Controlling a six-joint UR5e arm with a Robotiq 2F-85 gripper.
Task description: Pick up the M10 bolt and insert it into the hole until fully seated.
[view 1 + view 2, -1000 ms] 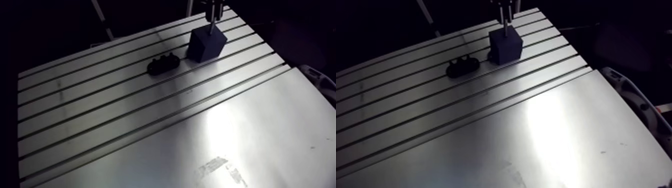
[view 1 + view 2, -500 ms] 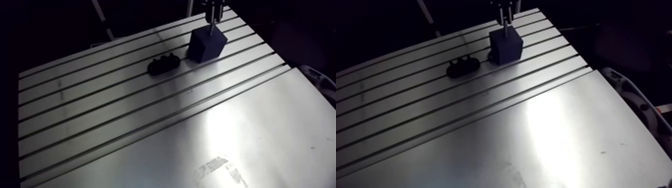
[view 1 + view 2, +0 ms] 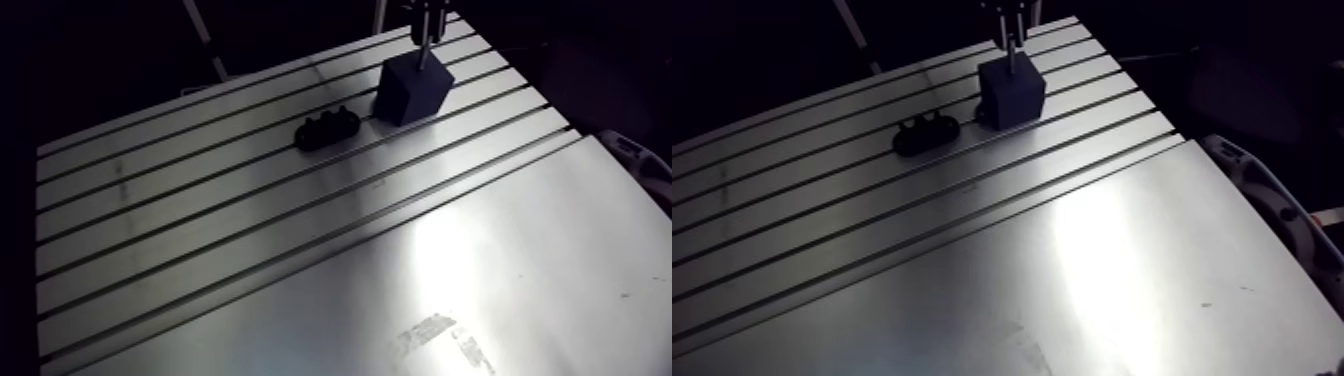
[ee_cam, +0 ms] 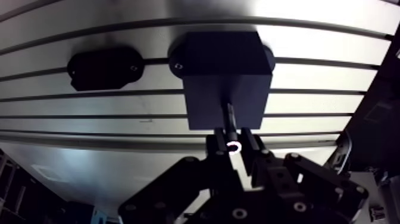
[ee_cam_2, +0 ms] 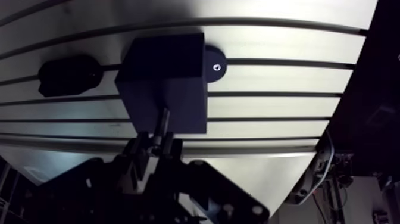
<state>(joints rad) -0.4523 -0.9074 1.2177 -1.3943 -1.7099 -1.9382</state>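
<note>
Vertically, bolt (image 4: 229, 118) in gripper (image 4: 233, 143) (tip at block (image 4: 225, 62))

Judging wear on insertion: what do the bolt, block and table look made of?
The bolt looks like grey metal, likely steel: its shank glints. The block is matte dark blue, probably plastic: no glare. The table looks like bare aluminium: bright sheen between dark slots.

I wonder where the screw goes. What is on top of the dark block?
A thin bolt stands on the block, held by the gripper. Its tip and the hole are hidden.
</note>
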